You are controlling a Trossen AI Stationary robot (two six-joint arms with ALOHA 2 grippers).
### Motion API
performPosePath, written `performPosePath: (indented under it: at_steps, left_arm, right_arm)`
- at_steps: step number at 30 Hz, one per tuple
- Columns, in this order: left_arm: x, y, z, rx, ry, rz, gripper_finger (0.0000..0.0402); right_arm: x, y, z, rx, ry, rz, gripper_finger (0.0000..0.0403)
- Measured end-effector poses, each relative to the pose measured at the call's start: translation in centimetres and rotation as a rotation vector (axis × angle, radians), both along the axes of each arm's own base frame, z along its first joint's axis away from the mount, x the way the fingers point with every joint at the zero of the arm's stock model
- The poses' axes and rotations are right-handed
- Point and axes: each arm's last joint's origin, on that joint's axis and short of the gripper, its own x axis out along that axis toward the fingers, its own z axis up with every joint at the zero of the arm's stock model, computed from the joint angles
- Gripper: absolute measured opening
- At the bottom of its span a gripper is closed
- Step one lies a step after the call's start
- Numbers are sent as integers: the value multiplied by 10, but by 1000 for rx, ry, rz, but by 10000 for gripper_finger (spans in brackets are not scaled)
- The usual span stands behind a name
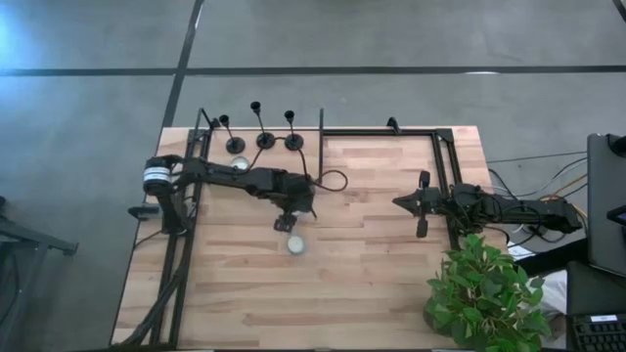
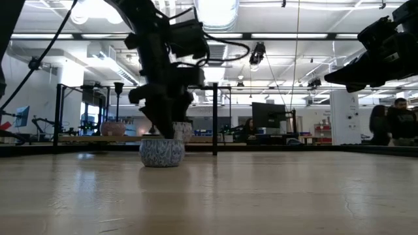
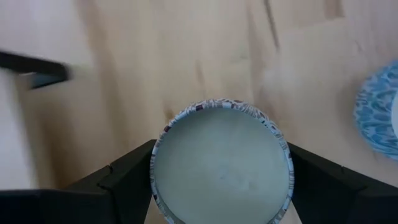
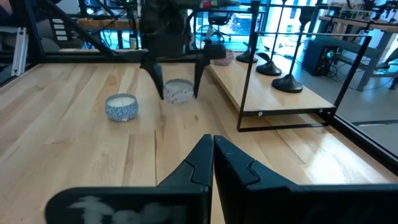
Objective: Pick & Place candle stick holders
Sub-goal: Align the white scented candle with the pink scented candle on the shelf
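My left gripper [image 4: 179, 78] holds a patterned candle tin [image 3: 221, 162], fingers against its sides. My right gripper [image 4: 213, 144] waits pinched closed; candle stick holders [image 1: 265, 140] stand at the far edge.

A pale wooden worktop [image 1: 372, 264] of glued strips carries everything. Along its far edge, three black candle stick holders [image 1: 265, 140] stand upright in a row on their round bases, close together. Near the middle of the left half are two low round patterned tins of white wax, one [image 1: 295, 244] in the open, the other [image 3: 221, 163] held up just beside it in my left gripper. A leafy green plant [image 1: 486, 290] stands at the near right corner.
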Motion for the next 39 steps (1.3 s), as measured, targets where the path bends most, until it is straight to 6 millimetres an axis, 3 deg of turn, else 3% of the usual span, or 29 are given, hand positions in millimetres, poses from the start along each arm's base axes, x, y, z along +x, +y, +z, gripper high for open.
performPosePath:
  at_steps: [18, 39]
  left_arm:
    - [-39, 39, 46, -8, -61, 516, 305]
    - [-68, 91, 49, -75, -69, 956, 305]
  right_arm:
    - [0, 0, 0, 0, 0, 0, 8]
    - [0, 0, 0, 0, 0, 0, 8]
